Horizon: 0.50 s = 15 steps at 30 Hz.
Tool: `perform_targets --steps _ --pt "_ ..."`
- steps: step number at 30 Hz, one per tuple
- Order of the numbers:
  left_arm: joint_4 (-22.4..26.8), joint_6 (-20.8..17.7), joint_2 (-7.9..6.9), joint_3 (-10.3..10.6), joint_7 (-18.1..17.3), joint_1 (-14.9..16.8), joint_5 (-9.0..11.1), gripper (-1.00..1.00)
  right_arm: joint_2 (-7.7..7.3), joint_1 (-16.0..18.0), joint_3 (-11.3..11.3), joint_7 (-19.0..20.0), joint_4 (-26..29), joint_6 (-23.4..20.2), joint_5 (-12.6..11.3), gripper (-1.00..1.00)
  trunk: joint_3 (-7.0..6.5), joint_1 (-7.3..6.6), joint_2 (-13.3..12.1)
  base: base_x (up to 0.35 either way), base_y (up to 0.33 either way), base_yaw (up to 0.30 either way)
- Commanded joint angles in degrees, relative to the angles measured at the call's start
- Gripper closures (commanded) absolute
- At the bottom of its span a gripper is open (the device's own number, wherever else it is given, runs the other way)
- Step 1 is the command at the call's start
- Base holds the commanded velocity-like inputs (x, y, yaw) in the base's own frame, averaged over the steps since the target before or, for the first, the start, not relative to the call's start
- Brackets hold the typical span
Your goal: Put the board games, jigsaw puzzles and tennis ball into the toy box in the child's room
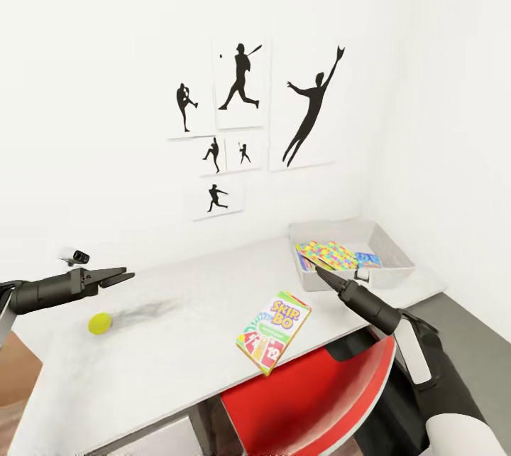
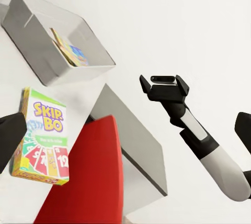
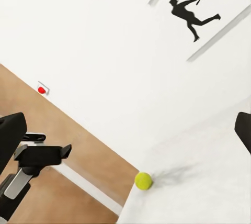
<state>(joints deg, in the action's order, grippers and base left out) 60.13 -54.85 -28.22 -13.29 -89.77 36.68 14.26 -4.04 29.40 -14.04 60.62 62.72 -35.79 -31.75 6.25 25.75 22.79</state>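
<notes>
Black arms, white-banded right forearm (image 1: 415,353)

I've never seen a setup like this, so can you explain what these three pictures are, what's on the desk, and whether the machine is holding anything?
It is a simulated two-armed robot. The big picture comes from its head camera, looking down over both arms; the other two come from cameras near each gripper. The left gripper hovers in the air, and the tennis ball is on the pale table. The right gripper points away from the grey toy box, which already holds a colourful jigsaw puzzle. A Skip-Bo board game lies near the table's front edge, above a red chair. Neither gripper holds anything.
</notes>
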Motion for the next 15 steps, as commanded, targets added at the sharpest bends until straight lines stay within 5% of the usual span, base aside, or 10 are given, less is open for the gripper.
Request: perform_targets --steps 1,15 --pt "0.0 -0.6 -0.01 0.0 -0.2 0.1 0.0 -1.00 -0.01 0.0 0.0 0.0 0.0 -0.4 -0.3 -1.00 0.13 0.03 0.1 -0.034 0.060 0.096" --pt "0.0 -0.6 0.01 0.0 -0.2 0.0 0.0 -1.00 0.08 0.0 0.0 -0.2 0.0 -0.2 -0.2 -1.00 0.13 0.03 0.1 -0.040 0.088 0.019"
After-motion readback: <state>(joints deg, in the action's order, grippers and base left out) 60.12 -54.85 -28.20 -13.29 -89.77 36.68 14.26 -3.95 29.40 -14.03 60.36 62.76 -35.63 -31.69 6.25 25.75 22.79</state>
